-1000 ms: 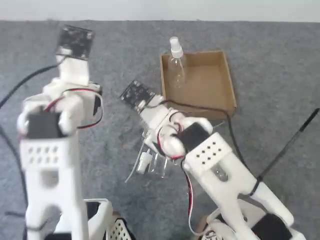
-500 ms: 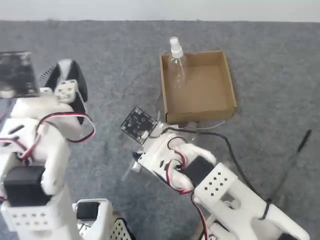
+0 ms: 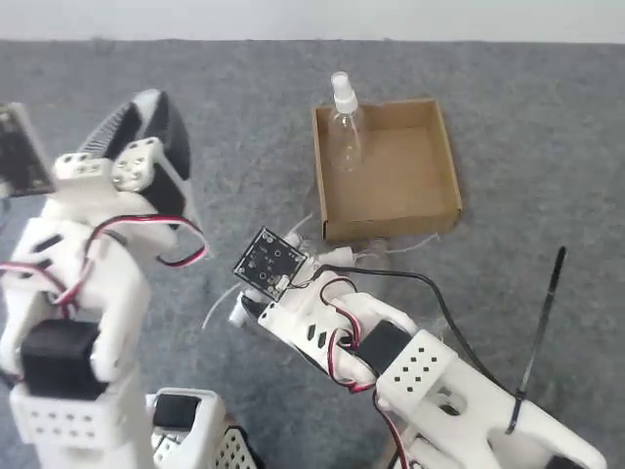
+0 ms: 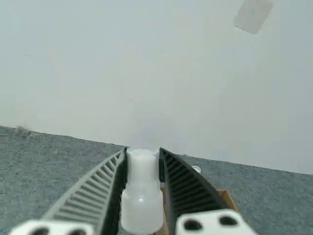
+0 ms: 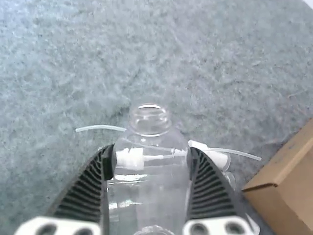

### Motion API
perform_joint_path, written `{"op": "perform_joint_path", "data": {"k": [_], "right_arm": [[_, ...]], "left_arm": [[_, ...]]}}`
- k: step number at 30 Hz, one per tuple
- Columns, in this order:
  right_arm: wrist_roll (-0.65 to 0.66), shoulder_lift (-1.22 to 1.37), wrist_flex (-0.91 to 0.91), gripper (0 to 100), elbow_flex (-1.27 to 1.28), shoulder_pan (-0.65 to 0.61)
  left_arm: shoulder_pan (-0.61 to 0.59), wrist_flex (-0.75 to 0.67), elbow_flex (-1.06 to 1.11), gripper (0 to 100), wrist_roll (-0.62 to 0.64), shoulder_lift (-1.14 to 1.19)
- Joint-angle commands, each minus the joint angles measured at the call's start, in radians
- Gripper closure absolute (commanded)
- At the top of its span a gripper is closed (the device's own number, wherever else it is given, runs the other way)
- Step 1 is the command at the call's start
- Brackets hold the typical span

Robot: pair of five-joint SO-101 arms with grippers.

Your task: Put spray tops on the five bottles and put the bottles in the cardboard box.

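Left jaws are swinging up off the surface (image 3: 244, 98), clamping a white spray top (image 4: 142, 196) between them. Right jaws are pulling back, gripping an uncapped bottle (image 5: 149, 122), open neck poking just past their tips. Looks like capping is coming next; cardboard box (image 3: 391, 220) beyond the right jaws is holding one capped bottle (image 3: 344, 127).

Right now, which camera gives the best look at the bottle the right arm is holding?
The right wrist view: the clear bottle sits between the fingers, neck open, uncapped. In the high view the right arm mostly hides it. The left wrist view faces a wall, with a spray top in front.
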Motion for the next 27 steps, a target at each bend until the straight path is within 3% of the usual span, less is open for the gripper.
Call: {"op": "perform_joint_path", "data": {"k": [1,16,27], "right_arm": [[-0.014,-0.039,-0.053,99.1,0.005,-0.002],[-0.014,-0.039,-0.13,99.2,0.052,-0.002],[-0.02,-0.039,-0.13,99.2,0.054,0.01]], "left_arm": [[0.021,-0.101,0.071,99,0.011,-0.023],[0.029,-0.287,0.36,99,0.012,-0.023],[0.087,-0.285,0.526,99,0.009,-0.109]]}}
